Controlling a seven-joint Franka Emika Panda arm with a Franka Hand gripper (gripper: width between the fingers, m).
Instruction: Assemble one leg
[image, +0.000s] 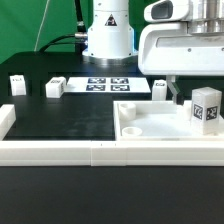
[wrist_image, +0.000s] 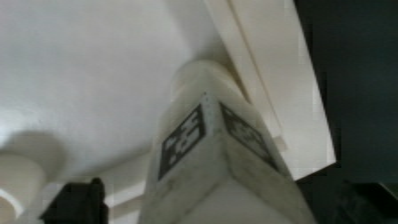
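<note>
A leg, a small white block with a black-and-white tag, stands upright on the right part of the large white panel. My gripper hangs over it. One dark finger shows beside the leg with a gap between them. In the wrist view the leg fills the space between the jaws, and the dark finger stands apart from its side. The gripper looks open around the leg. The other finger is out of frame past the right edge in the exterior view.
Three more legs lie on the black mat: one at the far left, one beside it, one behind the panel. The marker board lies before the robot base. A white rim bounds the front.
</note>
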